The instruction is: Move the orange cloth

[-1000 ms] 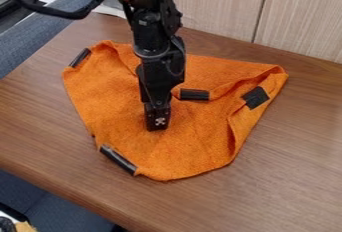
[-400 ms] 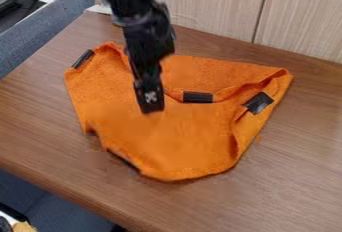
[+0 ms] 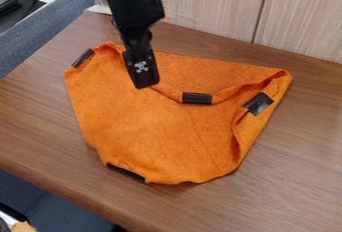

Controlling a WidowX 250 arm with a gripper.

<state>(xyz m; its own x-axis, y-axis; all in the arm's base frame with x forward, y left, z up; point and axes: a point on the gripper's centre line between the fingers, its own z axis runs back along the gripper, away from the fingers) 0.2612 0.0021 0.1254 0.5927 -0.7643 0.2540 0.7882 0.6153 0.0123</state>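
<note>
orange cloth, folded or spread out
Mostly spread: the cloth lies wide over the table, with its upper right edge folded over.

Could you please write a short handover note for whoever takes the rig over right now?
Gripper: pointing down over the upper left part of the cloth; it doesn't touch it.
Orange cloth: on the wooden table, mostly spread out, with folds along its right side and black patches at its edges.
Done: can't be confirmed, as the task names no target spot.
Left: probably check the wanted spot, then shift the cloth if needed.
</note>
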